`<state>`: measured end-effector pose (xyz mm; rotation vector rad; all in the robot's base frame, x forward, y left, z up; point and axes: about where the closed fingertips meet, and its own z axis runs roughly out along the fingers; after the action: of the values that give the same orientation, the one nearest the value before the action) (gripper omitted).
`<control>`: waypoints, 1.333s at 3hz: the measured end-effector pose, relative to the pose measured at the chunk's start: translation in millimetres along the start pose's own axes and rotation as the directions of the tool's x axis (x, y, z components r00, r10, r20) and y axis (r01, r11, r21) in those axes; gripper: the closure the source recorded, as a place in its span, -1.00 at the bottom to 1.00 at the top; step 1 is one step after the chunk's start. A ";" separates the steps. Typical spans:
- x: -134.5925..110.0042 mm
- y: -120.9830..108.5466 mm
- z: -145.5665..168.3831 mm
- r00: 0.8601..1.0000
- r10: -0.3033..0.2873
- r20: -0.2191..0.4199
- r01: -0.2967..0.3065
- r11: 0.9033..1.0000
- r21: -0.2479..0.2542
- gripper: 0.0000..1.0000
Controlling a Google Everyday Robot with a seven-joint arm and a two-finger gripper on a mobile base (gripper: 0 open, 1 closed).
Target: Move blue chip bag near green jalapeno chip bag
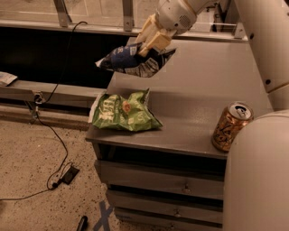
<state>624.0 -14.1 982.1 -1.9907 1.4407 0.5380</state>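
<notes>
— How far along is it, would you say?

— Take it from our side of the tabletop. At the front right corner stands an orange soda can, upright, and it plays no part in this. At the front left corner lies the green jalapeno chip bag, flat, with its left end poking a little past the left edge.

— And the blue one?

— The blue chip bag is up in the air, clear of the surface, above the left edge about halfway back. It's higher and farther back than the green one, with a plain gap between them.

— What's got hold of it?

— The gripper. It's at the bag's upper right, with its fingers opening to let go of the crinkled top. The bag dangles out to the left, partly beyond the table's edge. The arm comes in from over the far right side.

— So the pick-up is done.

— I'd say so: it's off the table. The carry is over, as I judge it, and the gripper is already letting go. What's left is for the bag to come down on top of the green bag.

— Anything to watch?

— The green bag fills that corner, and the blue one overhangs the edge as it hangs. Set down too far left, it could slip off onto the floor. The bare top just right of the green bag looks the safer spot to me.
</notes>
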 end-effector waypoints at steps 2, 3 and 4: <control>-14.9 14.6 -3.0 0.999 -0.032 0.013 0.032 0.999 -0.019 -0.30; -17.4 7.1 0.3 0.999 -0.033 0.021 0.033 0.999 0.003 -0.77; -19.3 1.0 3.6 0.999 -0.033 0.029 0.033 0.999 0.020 -1.00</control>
<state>616.9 1.6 991.6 -1.9798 1.3884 0.5340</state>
